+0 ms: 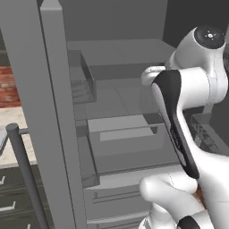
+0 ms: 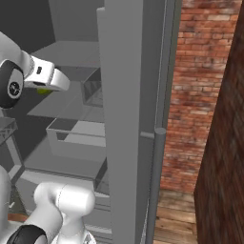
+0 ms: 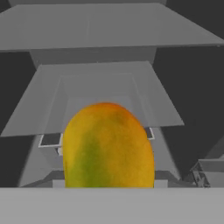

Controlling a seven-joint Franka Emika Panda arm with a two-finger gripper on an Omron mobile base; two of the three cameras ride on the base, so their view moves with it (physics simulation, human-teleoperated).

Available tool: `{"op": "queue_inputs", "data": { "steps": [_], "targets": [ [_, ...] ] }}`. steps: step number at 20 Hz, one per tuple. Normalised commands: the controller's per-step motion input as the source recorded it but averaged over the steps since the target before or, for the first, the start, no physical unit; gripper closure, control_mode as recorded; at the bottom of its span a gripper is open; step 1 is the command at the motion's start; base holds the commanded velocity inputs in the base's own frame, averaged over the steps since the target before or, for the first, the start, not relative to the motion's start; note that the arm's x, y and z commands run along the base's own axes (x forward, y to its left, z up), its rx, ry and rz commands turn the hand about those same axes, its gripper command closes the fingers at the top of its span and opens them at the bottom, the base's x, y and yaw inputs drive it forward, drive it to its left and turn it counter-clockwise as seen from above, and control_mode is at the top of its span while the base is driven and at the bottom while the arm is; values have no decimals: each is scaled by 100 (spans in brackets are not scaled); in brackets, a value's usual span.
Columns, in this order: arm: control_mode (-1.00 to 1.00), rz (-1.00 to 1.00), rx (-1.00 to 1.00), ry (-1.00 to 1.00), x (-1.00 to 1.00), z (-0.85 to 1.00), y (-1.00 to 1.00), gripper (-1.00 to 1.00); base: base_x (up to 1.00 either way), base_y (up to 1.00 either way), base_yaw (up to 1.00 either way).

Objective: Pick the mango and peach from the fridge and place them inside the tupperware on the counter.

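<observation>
The mango (image 3: 108, 146), yellow-green with an orange blush, looms close in the hand view and hangs above the grey shelves and drawers of the fridge (image 3: 100, 30). My fingertips show on either side of it. In the right base view my gripper (image 2: 45, 88) reaches into the open fridge (image 2: 124, 95) at upper-shelf height, and a sliver of the mango (image 2: 44, 90) peeks out beneath the white hand. In the left base view the arm covers the hand inside the fridge (image 1: 120, 129). The peach and the tupperware are out of view. A strip of the beige counter (image 1: 11, 120) lies at the left.
The open fridge door (image 1: 49, 112) stands close on the left with its bar handle (image 1: 24, 170); the other door edge and handle (image 2: 155, 181) stand on the right. Clear door bins (image 1: 82, 82) hang inside. A brick wall (image 2: 200, 95) rises beyond.
</observation>
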Motion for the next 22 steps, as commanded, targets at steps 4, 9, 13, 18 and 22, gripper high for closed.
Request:
{"op": "queue_inputs", "data": {
  "steps": [4,9,13,18,22],
  "targets": [
    [-100,1,0,9,-100,-1,-4,100,0,0,0],
    [-100,0,0,20,-92,-12,-20,100,0,0,0],
    [-100,-1,0,26,-18,-12,-2,100,0,0,0],
    [-100,0,1,4,-31,-14,0,100,0,0,0],
    [100,0,0,9,-29,-19,0,100,-15,0,0]
  ]
}}
